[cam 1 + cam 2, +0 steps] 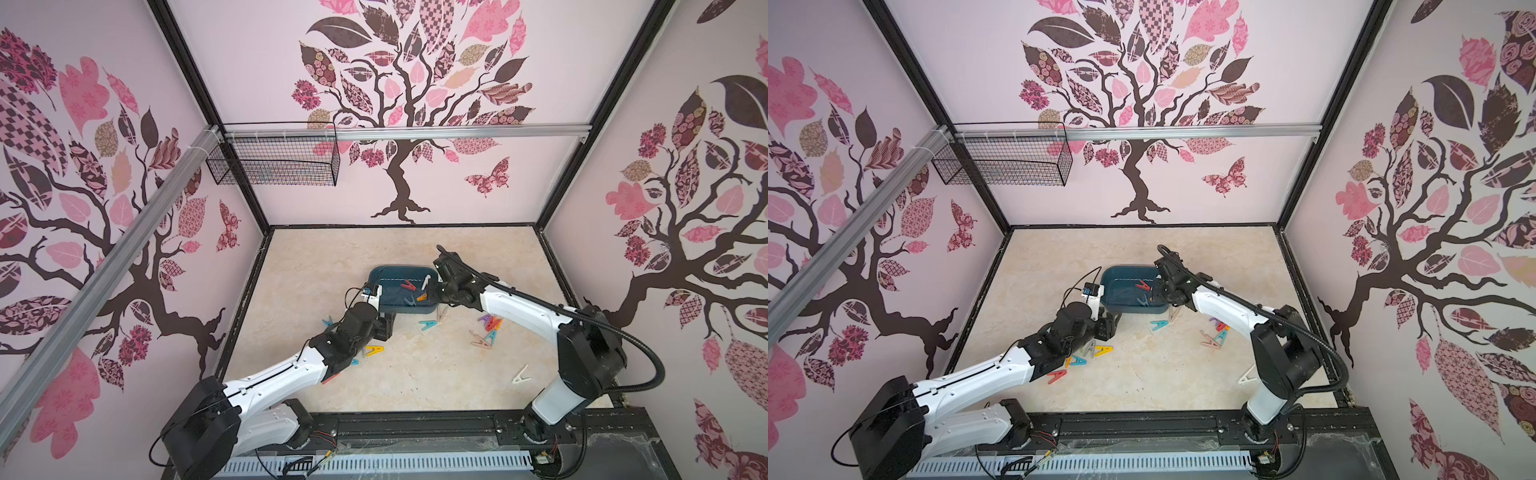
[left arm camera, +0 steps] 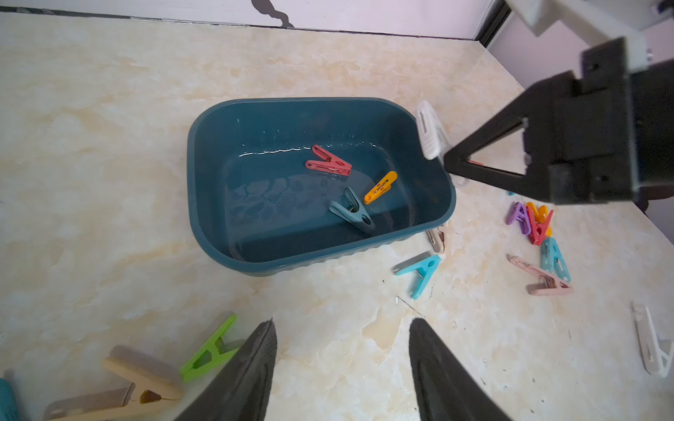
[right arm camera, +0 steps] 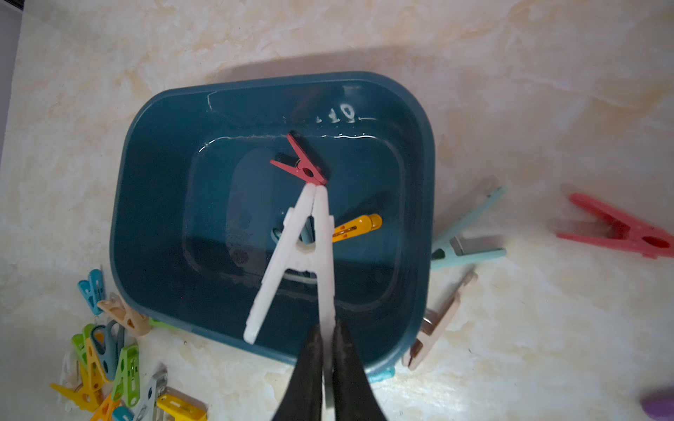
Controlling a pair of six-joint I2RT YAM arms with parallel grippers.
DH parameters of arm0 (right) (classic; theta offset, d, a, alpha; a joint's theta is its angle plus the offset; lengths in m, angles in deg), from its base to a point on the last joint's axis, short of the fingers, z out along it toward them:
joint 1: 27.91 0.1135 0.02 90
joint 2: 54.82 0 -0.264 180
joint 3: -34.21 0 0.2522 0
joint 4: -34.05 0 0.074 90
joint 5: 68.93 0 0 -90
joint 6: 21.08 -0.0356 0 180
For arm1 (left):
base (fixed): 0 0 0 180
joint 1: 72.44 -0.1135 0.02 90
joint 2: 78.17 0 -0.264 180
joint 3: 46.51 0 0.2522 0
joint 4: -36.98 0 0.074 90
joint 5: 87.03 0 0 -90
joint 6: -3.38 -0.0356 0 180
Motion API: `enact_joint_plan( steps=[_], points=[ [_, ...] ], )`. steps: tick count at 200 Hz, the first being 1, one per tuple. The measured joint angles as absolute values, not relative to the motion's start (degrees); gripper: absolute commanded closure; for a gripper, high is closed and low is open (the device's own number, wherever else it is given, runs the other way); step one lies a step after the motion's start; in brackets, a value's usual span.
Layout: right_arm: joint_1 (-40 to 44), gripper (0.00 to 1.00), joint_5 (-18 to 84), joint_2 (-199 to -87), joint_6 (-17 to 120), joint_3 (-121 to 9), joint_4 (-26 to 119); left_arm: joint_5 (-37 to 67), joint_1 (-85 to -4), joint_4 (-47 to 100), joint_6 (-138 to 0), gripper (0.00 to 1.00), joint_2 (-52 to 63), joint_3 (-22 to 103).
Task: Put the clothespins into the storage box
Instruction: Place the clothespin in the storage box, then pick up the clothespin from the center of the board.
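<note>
The right gripper [image 3: 327, 330] is pressed together on one leg of a white plastic A-shaped clothespin [image 3: 324, 233]. This clothespin hangs over the inside of the dark teal plastic storage box [image 3: 153, 204], and its closed tip points toward a red clothespin [image 3: 304, 167] on the box floor. An orange clothespin [image 2: 381, 187] and a grey-teal clothespin [image 2: 352, 211] lie in the box too. The right gripper itself stands above the box rim. The left gripper [image 2: 342, 322] is spread with nothing between its jaws, above the marbled beige surface [image 2: 109, 145], apart from the long front edge of the box. A light blue clothespin [image 2: 419, 271] lies near this edge. Open surface stretches from the box to the back wall.
</note>
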State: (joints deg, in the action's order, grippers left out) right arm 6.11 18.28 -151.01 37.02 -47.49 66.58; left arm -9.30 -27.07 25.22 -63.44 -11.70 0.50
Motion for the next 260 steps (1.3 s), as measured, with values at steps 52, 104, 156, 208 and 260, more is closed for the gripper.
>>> enact_joint_plan(
  steps=[52,104,156,208,260],
  points=[
    [3.05,0.7,18.15,-155.81,39.36,-53.59,66.73,-7.4,-27.05,25.97,-65.78,0.42,-6.58,0.57],
    [1.89,0.67,17.78,-150.35,40.38,-48.72,67.15,-6.78,-20.98,24.76,-73.69,0.49,2.69,5.62],
    [0.36,0.59,19.22,-131.6,40.06,-31.78,68.46,-0.56,-18.37,28.02,-78.39,0.57,10.03,7.65],
    [-0.69,0.2,20.47,-120.54,39.71,-22.47,69.44,2.94,-18.4,31.41,-81.74,0.62,19.1,11.17],
    [-0.69,0.12,19.24,-115.47,40.86,-21.15,69.46,2.85,-18.4,34.03,-83.86,0.66,24.85,14.8]
  ],
)
